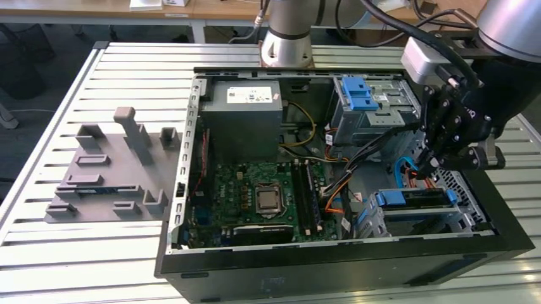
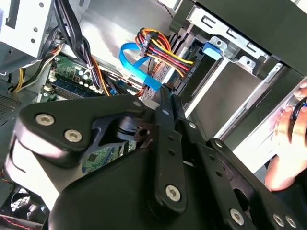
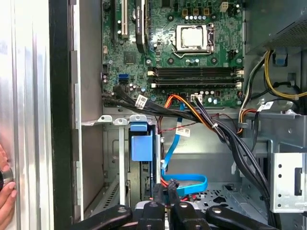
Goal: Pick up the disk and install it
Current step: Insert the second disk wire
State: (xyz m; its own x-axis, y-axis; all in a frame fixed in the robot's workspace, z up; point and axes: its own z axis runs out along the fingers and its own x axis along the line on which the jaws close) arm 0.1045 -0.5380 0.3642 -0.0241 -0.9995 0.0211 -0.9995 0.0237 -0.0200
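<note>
gripper (image 1: 427, 171) hanging inside the open case (image 1: 338, 278), at the corner far from the grey box (image 1: 245, 120). clenched: in both wrist views (image 3: 165, 194) the two thin fingers (image 2: 165, 108) pressed flat together, with nothing between them. probably kept shut like this to make one narrow tip for pushing and not for grasping.

disk (image 1: 414, 197) just under the fingertips and a little forward of them, apart from them as far as can be judged. already sitting on its edge in the drive bay (image 1: 460, 218), with the blue carrier handle (image 3: 141, 143) turned out toward the tool, likely so that it can slide along the bay rails. impossible to tell if fully clicked in.

blue cable (image 3: 189, 184) curled directly ahead of the fingertips, beside the disk, loose and not plugged to it as far as can be seen. bundle of coloured wires (image 2: 160, 48) just beyond the tip, crossing toward the motherboard (image 3: 192, 57), which lies further ahead of the tool.

cage (image 1: 368, 101) with a blue latch behind the tool, toward the arm base.

a hand (image 2: 290, 139) out past the case, at the table's edge, to the side of the tool.
</note>
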